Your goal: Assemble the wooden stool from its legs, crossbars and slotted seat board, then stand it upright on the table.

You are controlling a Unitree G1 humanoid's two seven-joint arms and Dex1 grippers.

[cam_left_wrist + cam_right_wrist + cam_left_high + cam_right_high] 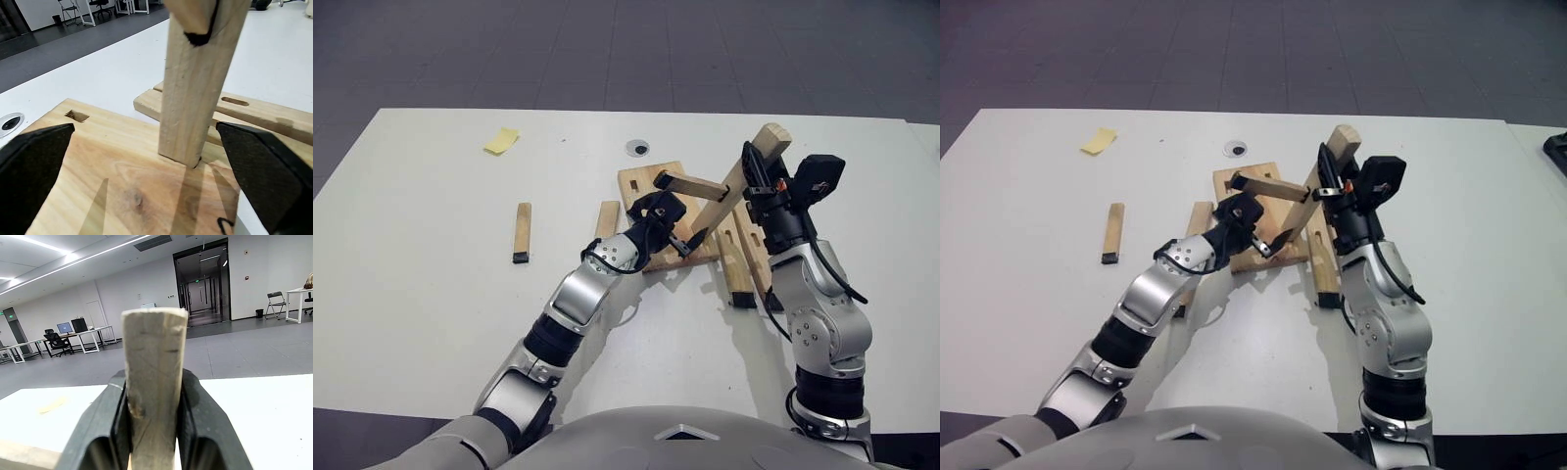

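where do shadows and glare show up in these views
Left eye view: the table is evenly lit, with no hot spots. Left wrist view: the leg throws several fanned shadows across the seat board. Right wrist view: the ceiling light strips glare white above the leg.

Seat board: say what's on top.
A tilted leg, held by the right gripper, stands on the seat board inside the open left gripper; its foot hides what's beneath.

bright, even light fell from ceiling strips [68, 259] overhead, the white table [431, 313] glowed without harsh glare, and the leg [195, 88] cast soft shadows on the board [112, 161].
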